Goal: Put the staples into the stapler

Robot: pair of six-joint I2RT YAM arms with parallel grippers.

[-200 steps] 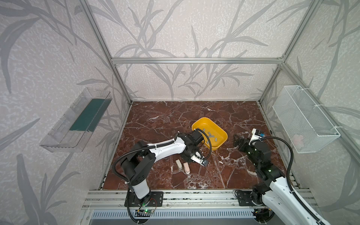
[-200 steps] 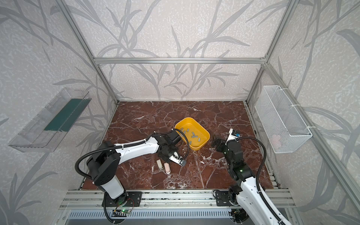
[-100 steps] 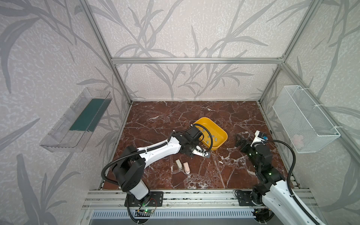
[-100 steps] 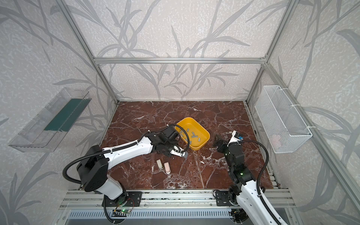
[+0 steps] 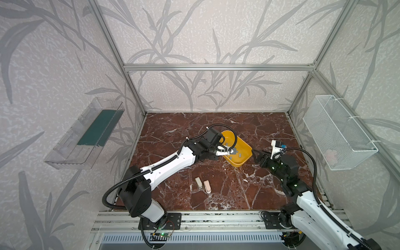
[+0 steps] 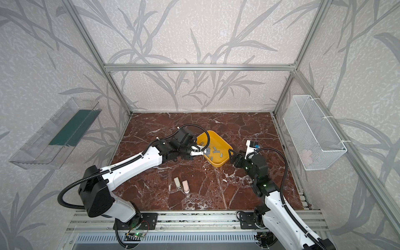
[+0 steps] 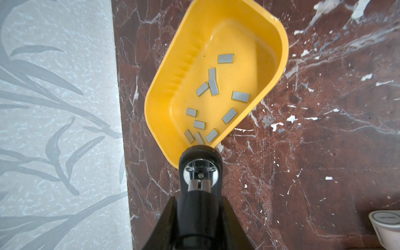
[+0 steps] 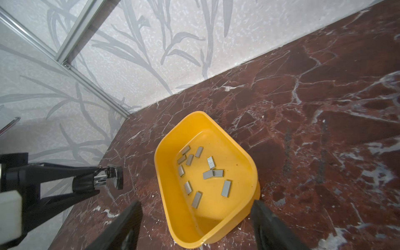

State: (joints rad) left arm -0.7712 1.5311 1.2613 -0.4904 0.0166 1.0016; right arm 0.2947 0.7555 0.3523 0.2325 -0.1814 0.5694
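The left gripper (image 5: 225,150) clamps the black stapler (image 7: 200,161) over the yellow tray's (image 7: 157,112) rim. 11 staples (image 8: 208,174) lie loose inside. The right gripper (image 8: 195,204) gapes in the air, above and beside the tray. Closing there would meet only air.

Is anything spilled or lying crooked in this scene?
Nothing is spilled. The staples lie scattered at mixed angles, a few overlapping, but all are inside the yellow tray.

Glossy yellow plastic tray (image 7: 168,86) holds matt grey metal staples (image 7: 240,96) (smooth marble-look tabletop (image 7: 324,151)).
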